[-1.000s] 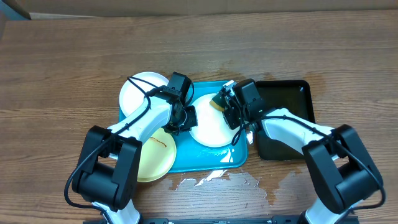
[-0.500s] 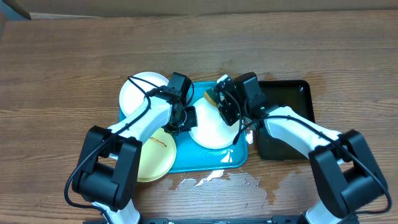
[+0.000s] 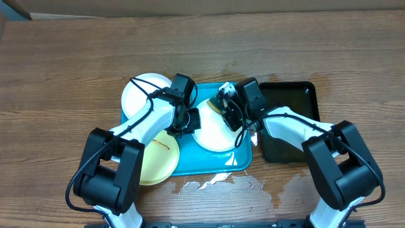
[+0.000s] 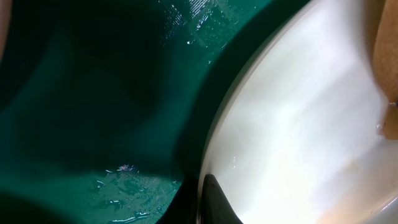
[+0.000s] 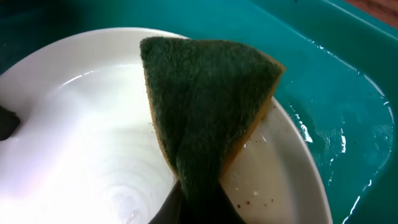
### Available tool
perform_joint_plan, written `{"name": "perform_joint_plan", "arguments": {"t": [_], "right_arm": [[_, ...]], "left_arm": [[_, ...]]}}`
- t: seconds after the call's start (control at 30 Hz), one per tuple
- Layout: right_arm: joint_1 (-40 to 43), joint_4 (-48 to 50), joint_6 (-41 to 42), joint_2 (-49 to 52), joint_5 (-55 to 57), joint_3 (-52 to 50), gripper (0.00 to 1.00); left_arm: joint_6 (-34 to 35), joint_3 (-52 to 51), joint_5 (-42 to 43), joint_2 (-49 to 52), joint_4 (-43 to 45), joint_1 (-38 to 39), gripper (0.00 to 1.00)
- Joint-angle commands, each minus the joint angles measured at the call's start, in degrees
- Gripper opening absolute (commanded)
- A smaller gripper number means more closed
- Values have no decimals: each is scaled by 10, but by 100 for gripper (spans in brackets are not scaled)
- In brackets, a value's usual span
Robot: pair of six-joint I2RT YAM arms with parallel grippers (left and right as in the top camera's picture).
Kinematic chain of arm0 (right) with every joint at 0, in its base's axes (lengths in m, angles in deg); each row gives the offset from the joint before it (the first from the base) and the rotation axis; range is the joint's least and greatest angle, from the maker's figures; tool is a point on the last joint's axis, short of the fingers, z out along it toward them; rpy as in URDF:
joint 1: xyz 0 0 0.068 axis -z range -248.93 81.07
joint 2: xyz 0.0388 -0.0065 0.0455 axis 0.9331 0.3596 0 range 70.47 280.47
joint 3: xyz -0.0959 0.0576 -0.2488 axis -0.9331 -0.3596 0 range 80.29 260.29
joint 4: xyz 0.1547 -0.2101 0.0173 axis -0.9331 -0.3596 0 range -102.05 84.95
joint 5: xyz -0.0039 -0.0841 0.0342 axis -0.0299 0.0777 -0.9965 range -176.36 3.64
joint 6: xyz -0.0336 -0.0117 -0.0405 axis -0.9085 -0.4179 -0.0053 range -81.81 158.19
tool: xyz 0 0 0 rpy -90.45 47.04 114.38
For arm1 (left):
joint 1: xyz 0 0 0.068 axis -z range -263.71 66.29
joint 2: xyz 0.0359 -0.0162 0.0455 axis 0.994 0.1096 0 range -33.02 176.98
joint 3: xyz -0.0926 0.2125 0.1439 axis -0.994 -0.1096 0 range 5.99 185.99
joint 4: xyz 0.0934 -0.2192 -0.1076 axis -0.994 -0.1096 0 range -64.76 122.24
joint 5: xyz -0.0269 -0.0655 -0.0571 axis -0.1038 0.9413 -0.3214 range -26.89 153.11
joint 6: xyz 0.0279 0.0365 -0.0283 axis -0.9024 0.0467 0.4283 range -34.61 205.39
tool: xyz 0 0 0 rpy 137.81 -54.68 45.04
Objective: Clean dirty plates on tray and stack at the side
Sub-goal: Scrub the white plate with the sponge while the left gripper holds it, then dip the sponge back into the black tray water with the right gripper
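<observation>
While the left gripper (image 3: 190,120) stays clamped on the rim of the white plate (image 3: 215,134), the right gripper (image 3: 226,107), pinching the sponge (image 5: 205,99), sweeps back across it: scrubbing continues.

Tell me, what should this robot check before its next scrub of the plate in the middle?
1. Grip on the sponge: ok, the right gripper is shut on it.
2. Contact with the middle white plate: ok, the sponge lies over its rim.
3. Plate steadied: ok, the left gripper is shut on its edge.
4. Middle white plate clean: not ok, brown specks show near the rim.
5. The yellow plate clean: not ok, it has a dark smear.
6. The other white plate clean: cannot tell, an arm partly covers it.
</observation>
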Motion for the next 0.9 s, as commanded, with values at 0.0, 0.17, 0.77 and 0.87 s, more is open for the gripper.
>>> {"name": "perform_joint_plan", "arguments": {"t": [0.0, 0.17, 0.77, 0.87], "right_arm": [[2, -37, 8, 8, 31, 4, 4], [2, -54, 60, -29, 18, 11, 4], [67, -360, 235, -226, 44, 126, 4], [105, -429, 282, -225, 54, 125, 4]], "left_arm": [[-10, -8, -22, 10, -4, 1, 4], [-10, -8, -22, 10, -4, 1, 4], [-11, -5, 31, 9, -52, 1, 42], [-16, -5, 31, 9, -72, 1, 38]]}}
